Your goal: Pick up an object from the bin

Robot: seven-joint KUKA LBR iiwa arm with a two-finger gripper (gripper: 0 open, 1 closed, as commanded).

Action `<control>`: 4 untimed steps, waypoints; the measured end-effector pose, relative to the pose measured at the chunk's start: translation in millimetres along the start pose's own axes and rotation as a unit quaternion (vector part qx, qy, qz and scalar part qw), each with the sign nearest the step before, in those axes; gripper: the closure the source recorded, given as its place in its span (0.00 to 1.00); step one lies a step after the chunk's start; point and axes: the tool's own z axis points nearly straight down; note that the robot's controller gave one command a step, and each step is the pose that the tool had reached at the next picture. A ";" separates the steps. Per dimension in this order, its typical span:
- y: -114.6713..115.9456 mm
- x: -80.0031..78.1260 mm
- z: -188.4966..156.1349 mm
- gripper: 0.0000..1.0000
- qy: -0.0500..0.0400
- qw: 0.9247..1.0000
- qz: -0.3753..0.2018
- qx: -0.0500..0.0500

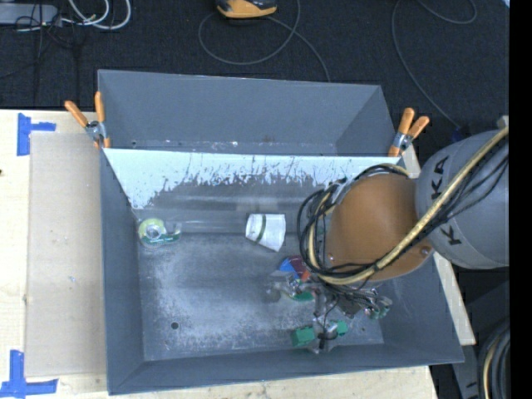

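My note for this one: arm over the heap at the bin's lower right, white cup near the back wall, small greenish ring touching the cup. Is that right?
Not quite. In the camera view the small greenish ring lies apart from the white cup, well to its left, near the left wall of the bin. The rest of the note stands.

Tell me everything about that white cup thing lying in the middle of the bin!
The white cup-like thing is short and round and looks like plastic. It lies tipped on its side on the grey bin floor, toward the back, left of the arm's orange cover, not touching it. A clear tube seems to meet its left end; I cannot tell if they are joined.
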 end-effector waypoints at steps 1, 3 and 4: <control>-22.9 15.9 31.8 0.00 0.001 0.984 -0.180 0.000; -60.9 41.4 46.3 1.00 -0.003 0.973 -0.230 0.003; -60.9 41.4 46.3 1.00 -0.003 0.973 -0.229 0.003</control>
